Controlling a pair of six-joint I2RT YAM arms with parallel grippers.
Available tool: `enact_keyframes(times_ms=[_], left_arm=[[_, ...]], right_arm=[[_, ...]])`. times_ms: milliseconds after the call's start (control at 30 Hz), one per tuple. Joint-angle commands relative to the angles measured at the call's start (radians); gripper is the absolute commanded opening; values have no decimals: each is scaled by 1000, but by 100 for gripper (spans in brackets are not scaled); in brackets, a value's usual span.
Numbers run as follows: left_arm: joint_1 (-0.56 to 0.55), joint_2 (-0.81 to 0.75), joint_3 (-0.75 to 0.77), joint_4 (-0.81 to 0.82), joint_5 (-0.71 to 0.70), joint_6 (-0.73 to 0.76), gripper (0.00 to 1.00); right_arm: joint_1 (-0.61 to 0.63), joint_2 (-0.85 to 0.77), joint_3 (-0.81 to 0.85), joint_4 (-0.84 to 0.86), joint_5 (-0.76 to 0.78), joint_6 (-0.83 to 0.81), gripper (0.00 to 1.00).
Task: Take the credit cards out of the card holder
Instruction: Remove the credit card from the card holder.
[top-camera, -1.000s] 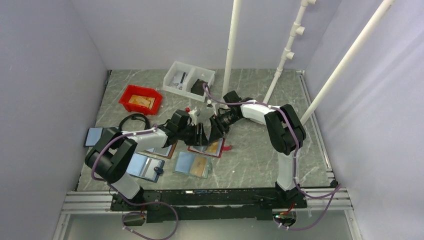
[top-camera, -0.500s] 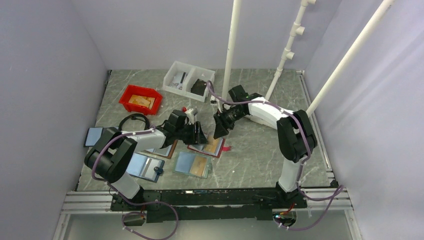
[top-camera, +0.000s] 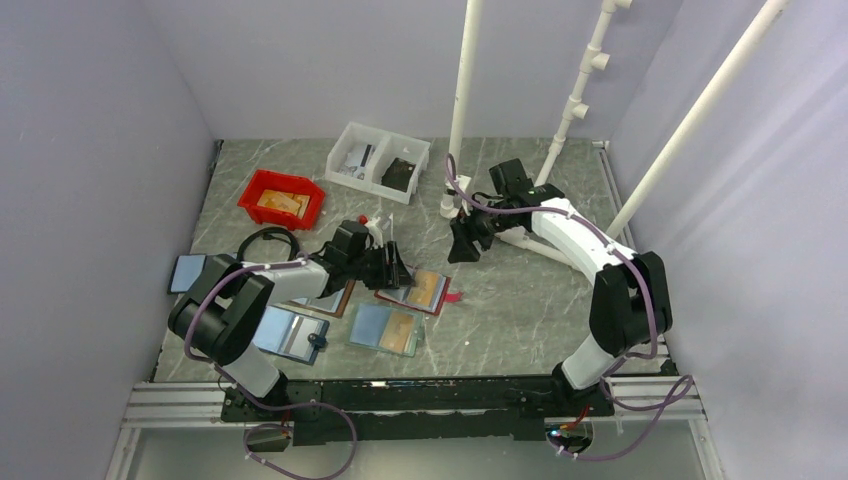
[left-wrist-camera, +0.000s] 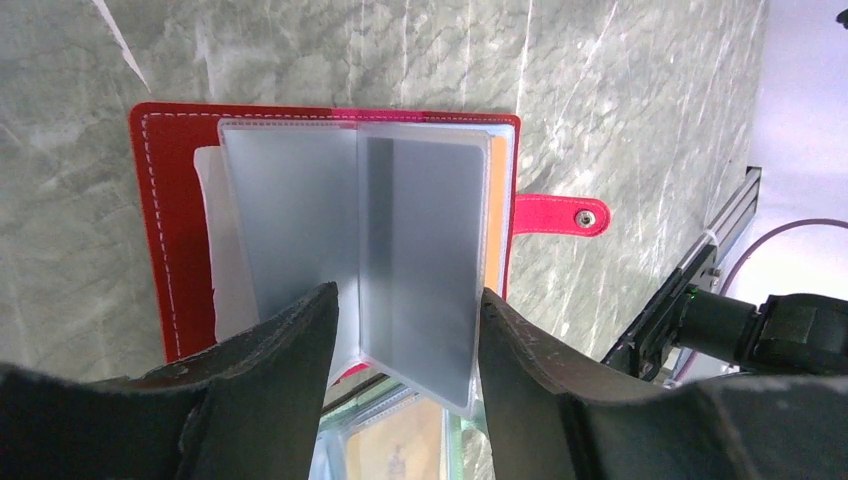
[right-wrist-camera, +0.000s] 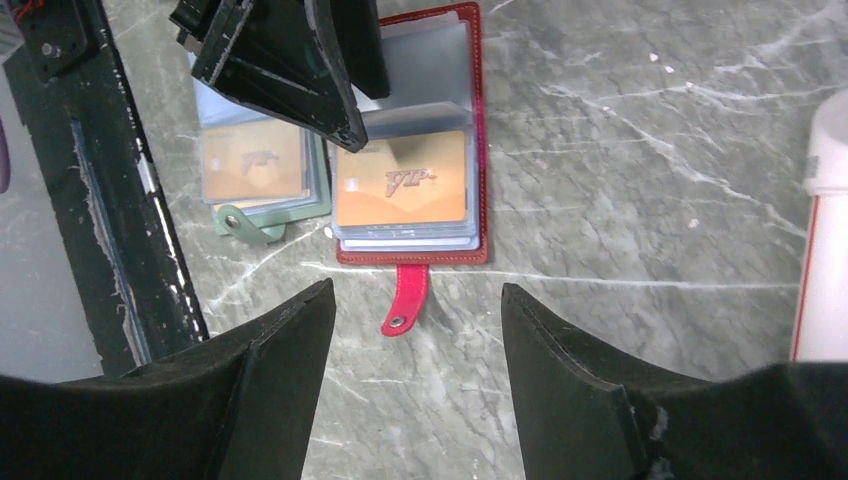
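Note:
The red card holder (top-camera: 428, 292) lies open on the table, its pink tab (left-wrist-camera: 560, 213) pointing away from the left arm. My left gripper (left-wrist-camera: 407, 295) is open over its near half, and a clear sleeve with a pale grey card (left-wrist-camera: 420, 250) stands up between the fingers. In the right wrist view the holder (right-wrist-camera: 480, 150) shows an orange VIP card (right-wrist-camera: 400, 185) on top of its sleeves. My right gripper (right-wrist-camera: 417, 290) is open and empty, raised above bare table beyond the tab. From above, the left gripper (top-camera: 395, 272) is at the holder and the right gripper (top-camera: 460, 255) is apart from it.
A teal holder with an orange card (top-camera: 385, 328) lies just in front of the red one. A brown holder (top-camera: 335, 298) and a blue one (top-camera: 290, 333) lie to the left. A red bin (top-camera: 281, 198), a white bin (top-camera: 378, 160) and white pipes (top-camera: 458, 120) stand behind.
My right gripper has pulled back up and to the right, away from the red holder. My left gripper has stayed at the holder, shifting slightly.

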Motion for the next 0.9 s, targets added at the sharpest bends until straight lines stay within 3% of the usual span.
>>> enact_keyframes(times_ms=[0, 267, 633, 700, 867], left_arm=[[14, -11, -1, 38, 23, -39, 58], [15, -28, 17, -27, -28, -40, 55], [17, -43, 40, -79, -55, -38, 36], [19, -39, 40, -75, -54, -41, 29], [29, -43, 17, -42, -54, -55, 30]], right_arm=[[-12, -52, -23, 60, 34, -20, 65], [-14, -48, -22, 52, 5, -20, 65], [7, -4, -23, 39, -46, -21, 65], [14, -2, -24, 37, -52, -26, 66], [21, -4, -24, 30, -75, -37, 66]])
